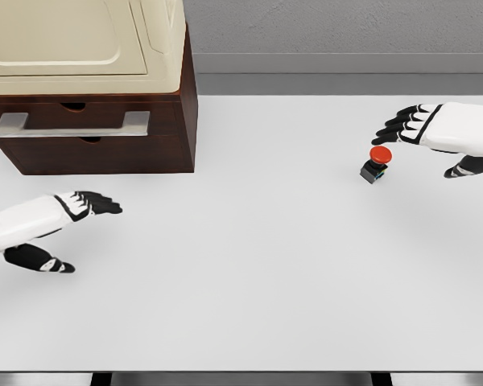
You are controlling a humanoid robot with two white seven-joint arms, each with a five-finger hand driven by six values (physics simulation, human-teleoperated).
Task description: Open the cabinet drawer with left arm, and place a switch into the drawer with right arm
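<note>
Both hands hang just over the white desk (249, 273), well apart from each other. On the right, the right hand (447, 137) comes in from the edge with its black fingers (402, 127) stretched out loosely and slightly fanned, thumb (469, 167) held below them, gripping nothing. Just beside those fingertips, a little below and toward the middle of the desk, sits the switch (377, 163): a small dark block with a round red button on top, standing upright on the desk. It looks close to the fingertips but not touching them.

Over on the other side, the left hand (52, 225) reaches in low, palm side turned inward, fingers (97, 203) extended and relaxed, thumb (39, 259) dropped beneath, also empty. Above and just beyond this hand stands the cabinet (181, 121), dark brown wood with a cream-coloured top (80, 40). Its drawer (72, 108) faces the left hand and looks pushed in flush with the front, and a flat silver handle (72, 125) runs across it. The left fingertips sit below the handle, with a clear stretch of desk between them and the cabinet front. The switch lies far off to the side from the cabinet, close only to the right hand.
</note>
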